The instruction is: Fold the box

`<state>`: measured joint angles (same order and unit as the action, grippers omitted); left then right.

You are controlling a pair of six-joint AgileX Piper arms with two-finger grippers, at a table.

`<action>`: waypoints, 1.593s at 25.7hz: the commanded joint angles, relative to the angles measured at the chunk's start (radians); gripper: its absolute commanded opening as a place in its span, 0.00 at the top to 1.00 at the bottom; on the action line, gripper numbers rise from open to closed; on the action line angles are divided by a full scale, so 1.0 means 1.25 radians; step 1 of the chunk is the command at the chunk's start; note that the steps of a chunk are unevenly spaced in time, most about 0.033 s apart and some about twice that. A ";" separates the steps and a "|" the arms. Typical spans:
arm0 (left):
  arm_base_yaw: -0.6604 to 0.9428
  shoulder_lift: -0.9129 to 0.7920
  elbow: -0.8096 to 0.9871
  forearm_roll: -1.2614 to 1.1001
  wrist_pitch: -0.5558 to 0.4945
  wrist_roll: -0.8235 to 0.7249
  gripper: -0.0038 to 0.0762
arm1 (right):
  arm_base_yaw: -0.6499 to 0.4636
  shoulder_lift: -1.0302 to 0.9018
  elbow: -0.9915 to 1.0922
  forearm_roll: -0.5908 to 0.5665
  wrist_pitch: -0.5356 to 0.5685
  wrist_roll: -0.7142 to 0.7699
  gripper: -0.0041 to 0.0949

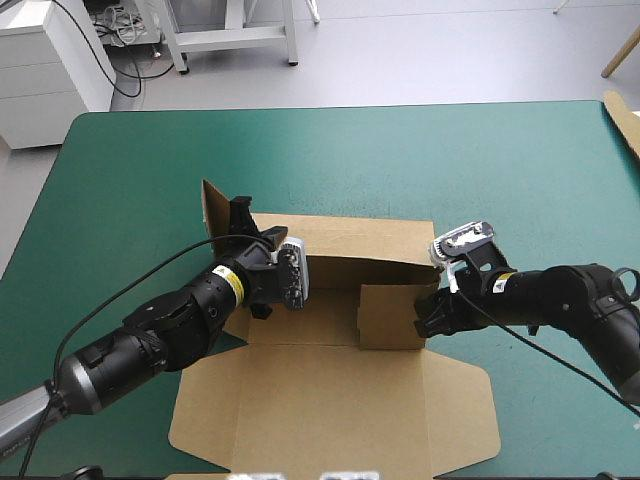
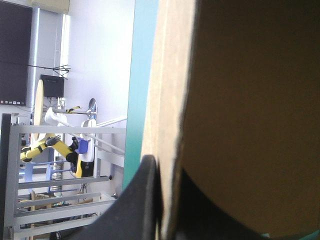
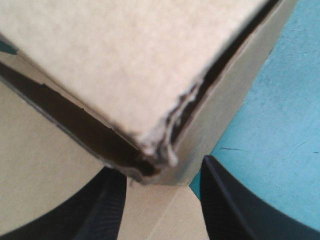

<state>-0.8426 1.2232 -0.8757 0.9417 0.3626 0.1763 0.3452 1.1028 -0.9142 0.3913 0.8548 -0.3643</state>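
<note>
The box (image 1: 330, 390): my left pincer (image 1: 241, 213) pinches its left side, my right pincer (image 3: 160, 200) stands part open at the right corner; I would raise both sides evenly.

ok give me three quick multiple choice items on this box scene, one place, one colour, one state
1. Where is the left gripper?
A at the raised left wall of the box
B on the near panel
C off the table

2. What colour is the table cover?
A red
B teal-green
C white

3. How is the box's near panel?
A lying flat
B standing upright
C rolled up

Answers: A, it pinches that wall; B, seen all round the box; A, it lies flat on the cover.
</note>
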 commanded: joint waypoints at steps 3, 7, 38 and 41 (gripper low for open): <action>-0.006 -0.015 -0.016 -0.049 0.004 0.019 0.96 | 0.086 -0.015 -0.011 -0.190 -0.123 0.241 0.53; -0.006 -0.015 -0.016 -0.081 0.004 0.034 0.96 | 0.140 -0.015 -0.012 -0.304 -0.157 0.387 0.53; -0.008 -0.015 -0.016 -0.125 0.008 0.069 0.80 | 0.336 0.033 -0.012 -0.609 -0.149 0.786 0.98; -0.008 -0.015 -0.016 -0.125 0.008 0.069 0.59 | 0.336 0.033 -0.012 -0.609 -0.174 0.798 0.98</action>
<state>-0.8426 1.2155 -0.8812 0.8191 0.3879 0.2827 0.7532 1.1663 -0.9005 -0.3614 0.7458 0.6386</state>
